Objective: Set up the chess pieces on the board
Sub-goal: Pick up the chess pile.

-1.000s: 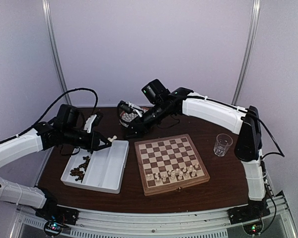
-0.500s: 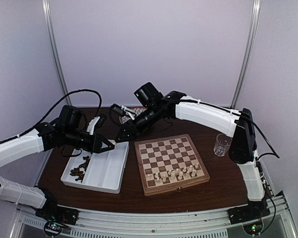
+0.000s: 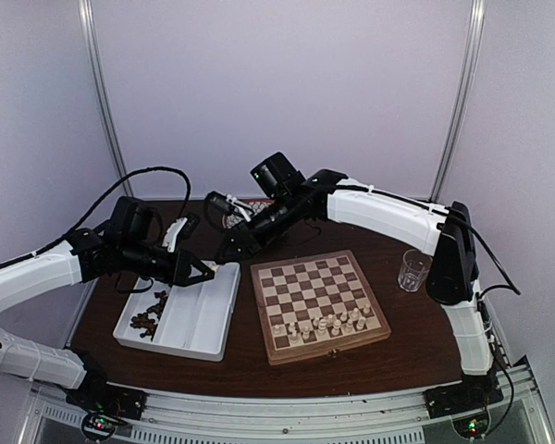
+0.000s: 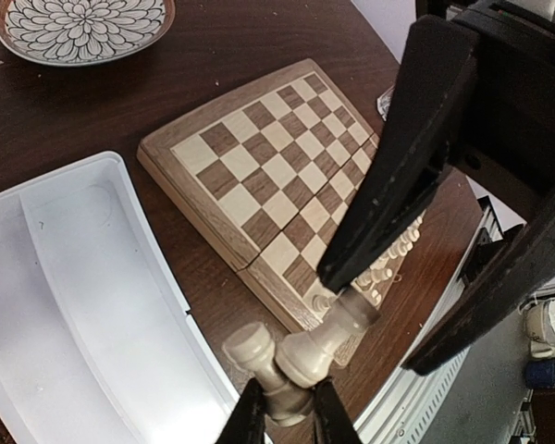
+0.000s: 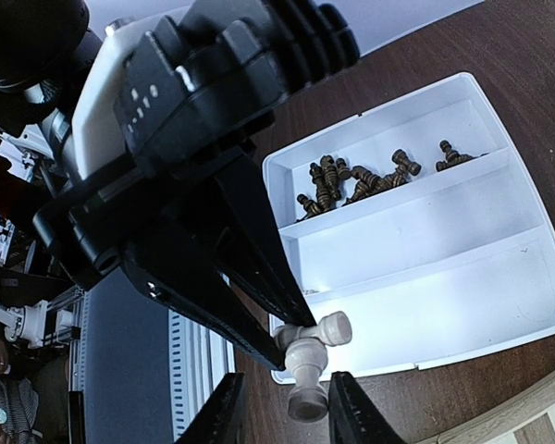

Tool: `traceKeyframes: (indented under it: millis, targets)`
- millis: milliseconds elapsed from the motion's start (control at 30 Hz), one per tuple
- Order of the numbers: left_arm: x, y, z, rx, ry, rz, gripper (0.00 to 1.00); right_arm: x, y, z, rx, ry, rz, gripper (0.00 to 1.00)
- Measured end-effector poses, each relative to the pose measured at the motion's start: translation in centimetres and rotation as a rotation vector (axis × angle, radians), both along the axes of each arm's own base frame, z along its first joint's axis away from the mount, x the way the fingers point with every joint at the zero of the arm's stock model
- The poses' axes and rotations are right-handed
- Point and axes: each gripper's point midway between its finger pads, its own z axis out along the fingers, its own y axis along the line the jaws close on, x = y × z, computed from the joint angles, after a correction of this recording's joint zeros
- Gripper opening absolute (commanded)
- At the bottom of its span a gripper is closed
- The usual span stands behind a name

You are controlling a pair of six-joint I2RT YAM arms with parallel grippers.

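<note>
My left gripper (image 4: 289, 421) is shut on the bases of two cream-white chess pieces (image 4: 338, 328), held above the far right corner of the white tray (image 3: 180, 314). My right gripper (image 5: 287, 412) has come in from the back. Its jaws stand on either side of one of those pieces (image 5: 305, 370), open with a narrow gap on each side. The other held piece (image 5: 331, 328) sticks out sideways. The board (image 3: 319, 301) lies to the right, with a row of cream pieces (image 3: 324, 324) along its near edge. Several dark brown pieces (image 5: 351, 180) lie in the tray's outer compartment.
A clear glass (image 3: 412, 270) stands right of the board. A round patterned plate (image 4: 79, 26) sits behind the tray, partly hidden by the right arm in the top view. The two grippers meet between the tray and the board.
The right arm moved a little closer to the left gripper, and its jaws have narrowed around one held piece. The left gripper stayed shut and hardly moved.
</note>
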Motion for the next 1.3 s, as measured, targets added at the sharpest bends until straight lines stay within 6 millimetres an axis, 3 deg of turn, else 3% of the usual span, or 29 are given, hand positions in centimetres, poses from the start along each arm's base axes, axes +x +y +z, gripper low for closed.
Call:
traceKeyframes:
  millis: [433, 933, 1300]
  targets:
    - [0.0, 0.0, 0.0, 0.0, 0.001, 0.004, 0.06, -0.4, 0.0, -0.9, -0.016, 0.012, 0.005, 0.31]
    - [0.4, -0.1, 0.5, -0.012, -0.019, 0.013, 0.05, -0.4, -0.1, -1.6, -0.034, 0.017, -0.001, 0.38]
    - [0.6, 0.0, 0.5, -0.009, -0.025, 0.02, 0.05, -0.4, -0.3, -2.5, -0.052, 0.028, -0.01, 0.15]
